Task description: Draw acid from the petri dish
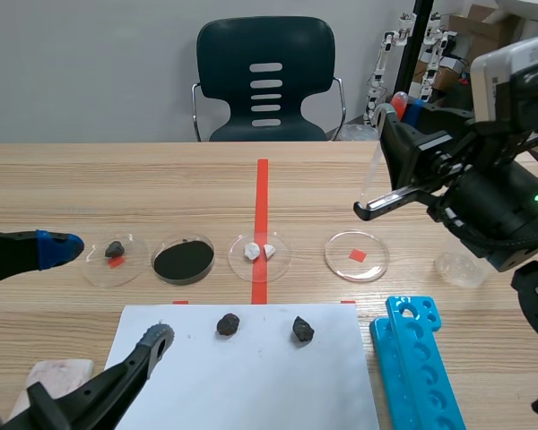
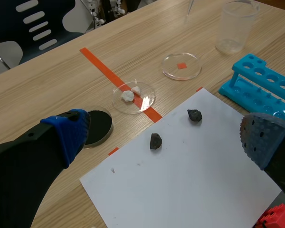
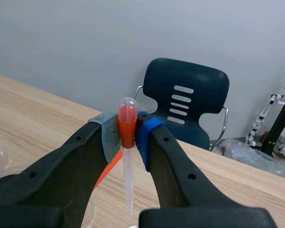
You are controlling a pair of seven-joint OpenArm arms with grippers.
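So the right gripper [image 3: 128, 135] had its fingers clamped on the red bulb of a pipette [image 3: 128, 175], stem hanging down. Only the right wrist view showed that grip properly, but it missed the dish completely. The scene view filled that in. The pipette's tip hung over the far edge of the clear petri dish [image 1: 356, 255], which sat right of the red tape line, and it wasn't touching as far as I could see.

The left gripper [image 2: 164, 135] was spread wide open with nothing in it, well above the table at the near left by a white paper sheet [image 2: 190, 190] with two dark rocks [image 2: 155, 141] on it. Its view also got the blue tube rack [image 2: 261, 85] and a clear beaker [image 2: 235, 26] much better than the scene one.

Further left in the row were a dish of white lumps [image 1: 260, 253], a black-filled dish [image 1: 184, 260] and a dish with a dark stone [image 1: 115, 260]. Wooden table [image 1: 117, 179], grey wall, dark chair [image 1: 266, 76] on the far side.

Couldn't tell if the petri dish had any liquid in it. A red thing [image 2: 275, 218] under the left gripper's grey-padded finger was cut off.
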